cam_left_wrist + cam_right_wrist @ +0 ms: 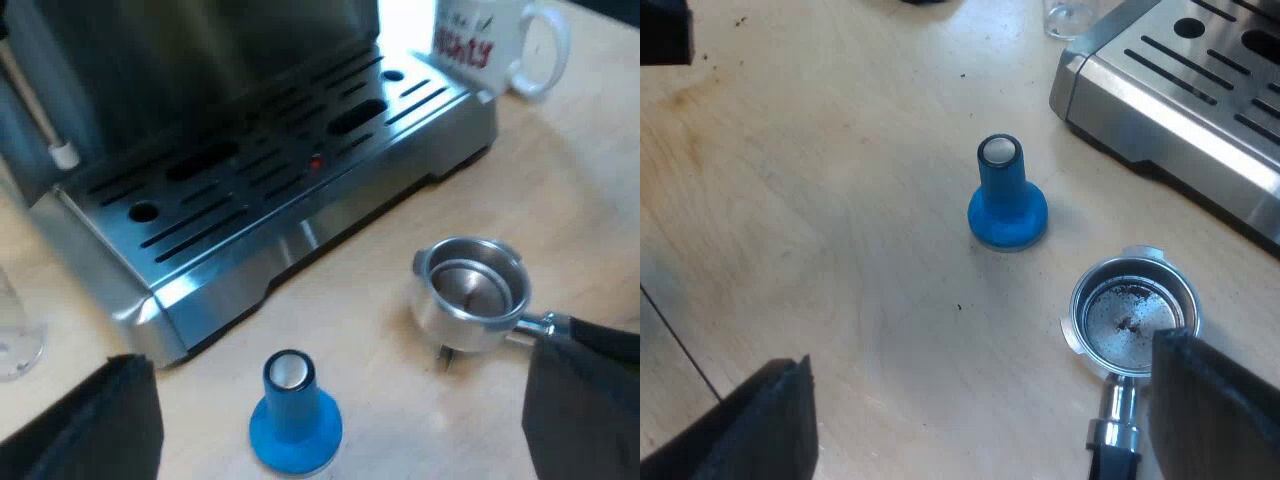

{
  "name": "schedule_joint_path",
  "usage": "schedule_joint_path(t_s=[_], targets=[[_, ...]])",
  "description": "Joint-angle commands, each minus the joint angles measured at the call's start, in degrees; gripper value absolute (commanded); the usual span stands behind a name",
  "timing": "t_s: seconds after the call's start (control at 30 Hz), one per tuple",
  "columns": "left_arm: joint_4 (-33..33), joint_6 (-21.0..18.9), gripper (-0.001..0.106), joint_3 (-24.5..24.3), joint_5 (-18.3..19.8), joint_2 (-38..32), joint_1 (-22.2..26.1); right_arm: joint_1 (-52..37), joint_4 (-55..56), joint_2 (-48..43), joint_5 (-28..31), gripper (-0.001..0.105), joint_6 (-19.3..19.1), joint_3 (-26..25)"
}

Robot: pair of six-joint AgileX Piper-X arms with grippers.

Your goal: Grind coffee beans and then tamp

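Both left gripper (332, 352) and right gripper (978, 352) gaped wide, empty, seemingly poised to lift the unfilled holder (1135, 320), tamper (1007, 205) at its ten o'clock.

I see a white mug (478, 42) with red lettering upright on the pale wooden table (585, 180), and a clear measuring glass (14, 335) well apart from it.

This is looking like a small coffee station on a worktop: a steel machine (270, 200) is standing on a pale, stained wooden table (820, 200), a printed white mug (495, 45) is sitting beside it, and a blue tamper (1006, 205) and a holder (1133, 318) are resting near its front.
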Motion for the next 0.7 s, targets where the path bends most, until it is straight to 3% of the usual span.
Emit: schedule_joint_path(t_s=[0.03, 0.7], targets=[[0.15, 0.24, 0.075, -0.26, -1.1, 1.67, -0.36, -0.23, -0.47, -0.02, -0.55, 0.07, -1.12, -0.4], [-5.44, 0.24, 0.075, -0.26, -0.04, 22.32, -0.36, -0.23, -0.47, -0.02, -0.55, 0.07, -0.9, -0.4]])
